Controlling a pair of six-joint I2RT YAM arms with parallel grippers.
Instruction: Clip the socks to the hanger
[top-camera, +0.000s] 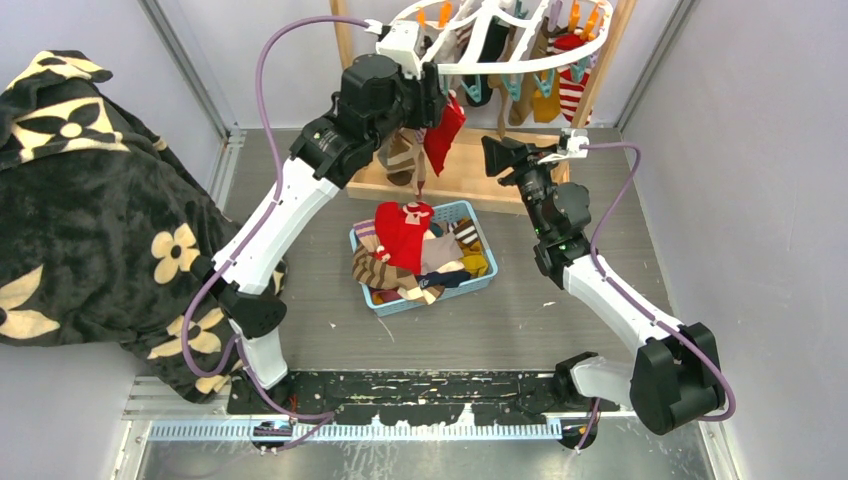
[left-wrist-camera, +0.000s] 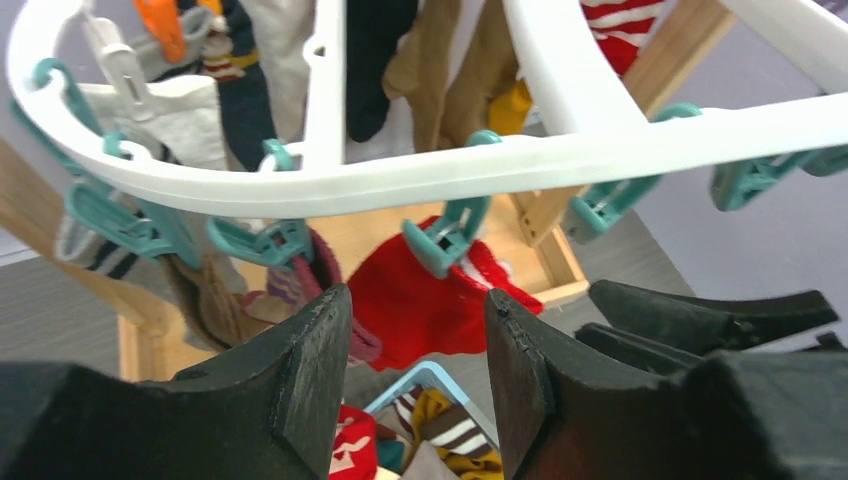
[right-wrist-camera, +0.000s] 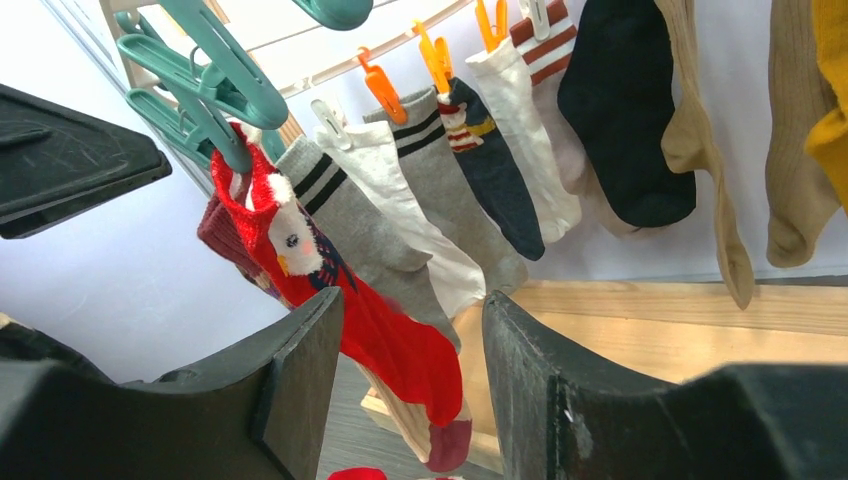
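L pincer (left-wrist-camera: 417, 345) gapped, red sock (left-wrist-camera: 432, 305) just beyond, under hanger (left-wrist-camera: 400, 176)

White arm links (top-camera: 285, 205), bulky black joints (top-camera: 370, 90), looping purple cables (top-camera: 258, 85), scuffed black jaws.

Left end effector (left-wrist-camera: 418, 300) and right end effector (right-wrist-camera: 412, 310) are raised, jaws apart, apparently empty.

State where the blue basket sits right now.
In the top view, the blue basket sits centre-frame, in front of the base of the wooden stand.
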